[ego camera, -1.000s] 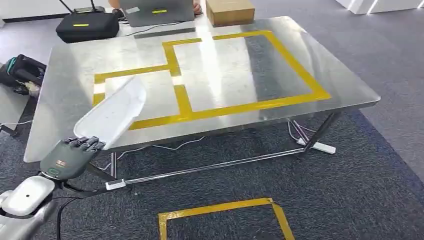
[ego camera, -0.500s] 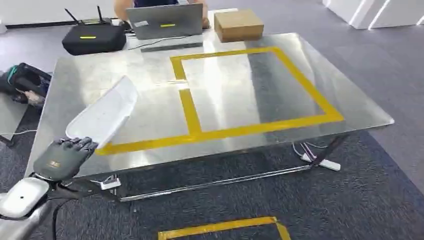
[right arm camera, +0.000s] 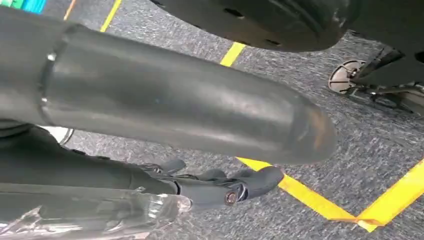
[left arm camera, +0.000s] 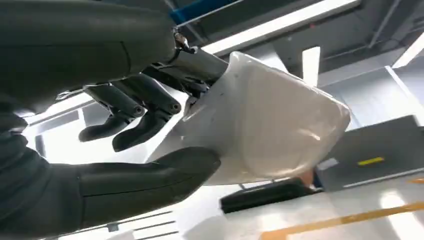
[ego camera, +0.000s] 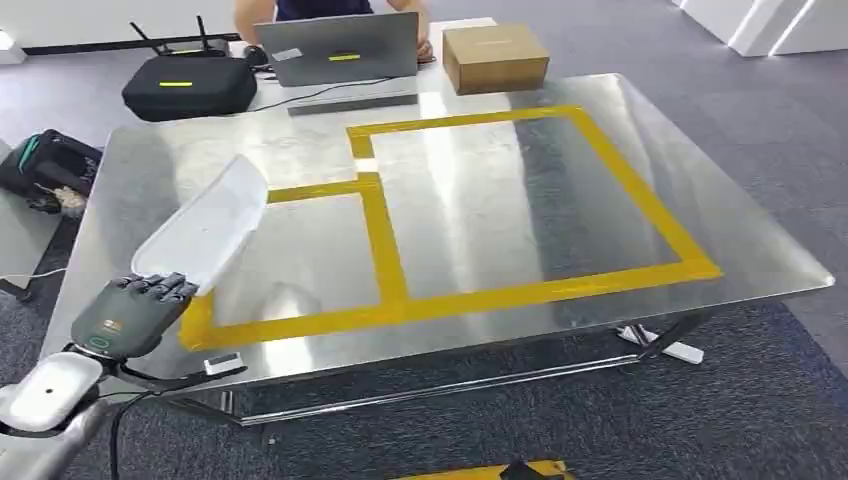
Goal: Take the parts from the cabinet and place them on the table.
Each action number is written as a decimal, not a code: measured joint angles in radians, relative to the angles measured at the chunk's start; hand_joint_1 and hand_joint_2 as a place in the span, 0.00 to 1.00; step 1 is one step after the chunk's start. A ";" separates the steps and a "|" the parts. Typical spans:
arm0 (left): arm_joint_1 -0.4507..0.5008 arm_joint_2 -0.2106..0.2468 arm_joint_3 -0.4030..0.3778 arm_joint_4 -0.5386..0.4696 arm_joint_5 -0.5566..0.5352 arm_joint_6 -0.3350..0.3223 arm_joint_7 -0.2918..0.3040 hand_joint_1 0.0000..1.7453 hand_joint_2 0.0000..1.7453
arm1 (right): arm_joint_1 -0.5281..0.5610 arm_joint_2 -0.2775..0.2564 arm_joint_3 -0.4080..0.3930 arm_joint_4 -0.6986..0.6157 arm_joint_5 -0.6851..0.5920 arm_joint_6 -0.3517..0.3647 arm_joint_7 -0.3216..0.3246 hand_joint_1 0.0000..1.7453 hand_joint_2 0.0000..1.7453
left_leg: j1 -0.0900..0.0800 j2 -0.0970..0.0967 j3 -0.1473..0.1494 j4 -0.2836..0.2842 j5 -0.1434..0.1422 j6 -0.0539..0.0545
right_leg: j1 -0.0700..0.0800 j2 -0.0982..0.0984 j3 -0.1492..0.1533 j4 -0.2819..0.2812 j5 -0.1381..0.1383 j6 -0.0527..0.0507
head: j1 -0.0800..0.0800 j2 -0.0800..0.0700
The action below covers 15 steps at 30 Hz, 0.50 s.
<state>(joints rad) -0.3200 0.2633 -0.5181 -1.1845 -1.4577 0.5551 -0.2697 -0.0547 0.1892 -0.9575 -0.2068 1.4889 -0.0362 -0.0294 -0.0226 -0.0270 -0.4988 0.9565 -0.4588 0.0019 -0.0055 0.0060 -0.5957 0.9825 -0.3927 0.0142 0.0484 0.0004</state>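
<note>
One white part point(ego camera: 207, 228) clamped in left hand point(ego camera: 130, 310); right hand point(right arm camera: 220, 187) half hidden, grip unclear.

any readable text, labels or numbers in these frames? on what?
None legible.
Left hand: small red mark on its back, too small to read.
Laptop: white sticker and yellow strip on the lid, blurred.
Black case: yellow-green strip, no readable characters.
Cardboard box: faint print on top, unreadable.
</note>
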 joint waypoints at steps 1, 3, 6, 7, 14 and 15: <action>-0.003 -0.004 0.002 0.001 0.002 -0.001 -0.002 1.00 1.00 | -0.001 0.000 0.000 0.000 -0.002 0.000 -0.002 0.00 0.00 | 0.001 0.008 -0.032 0.054 -0.006 -0.009 | -0.001 0.001 0.001 -0.001 -0.003 -0.004 | -0.002 0.000; -0.008 -0.016 0.002 0.006 0.000 -0.007 -0.002 1.00 1.00 | -0.002 0.000 -0.003 0.000 -0.005 0.000 -0.002 0.00 0.00 | 0.009 0.014 -0.132 0.215 -0.069 -0.022 | -0.001 0.001 0.002 -0.001 -0.010 -0.012 | -0.003 0.000; -0.008 -0.033 0.001 0.018 -0.008 -0.010 -0.002 1.00 1.00 | -0.001 -0.003 -0.006 0.000 -0.007 0.000 -0.002 0.00 0.00 | 0.016 0.014 -0.223 0.318 -0.100 -0.026 | -0.001 0.001 0.015 -0.001 -0.026 -0.011 | -0.003 0.000; -0.008 -0.036 0.002 0.021 -0.008 -0.010 -0.002 1.00 1.00 | -0.001 -0.003 -0.006 0.000 -0.008 0.000 -0.002 0.00 0.00 | 0.017 0.014 -0.212 0.269 -0.053 -0.025 | -0.001 0.001 0.023 -0.001 -0.032 -0.009 | -0.003 0.000; -0.018 -0.058 0.001 0.035 -0.022 -0.007 0.045 1.00 1.00 | -0.006 -0.003 -0.016 0.000 -0.008 0.000 -0.002 0.00 0.00 | 0.011 0.022 -0.116 0.001 0.088 -0.004 | 0.002 0.001 0.050 0.001 -0.068 0.021 | -0.007 0.000; -0.018 -0.064 0.001 0.036 -0.023 -0.006 0.054 1.00 1.00 | -0.007 -0.003 -0.016 0.000 -0.008 0.000 -0.003 0.00 0.00 | 0.019 0.021 -0.109 -0.004 0.092 0.002 | 0.003 -0.001 0.046 0.008 -0.077 0.021 | -0.009 0.000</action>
<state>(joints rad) -0.3381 0.1996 -0.5173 -1.1486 -1.4809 0.5486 -0.2159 -0.0620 0.1862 -0.9739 -0.2068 1.4805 -0.0362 -0.0324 -0.0035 -0.0063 -0.6082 0.9521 -0.3668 0.0044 -0.0026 0.0046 -0.5498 0.9901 -0.4694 0.0355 0.0397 0.0004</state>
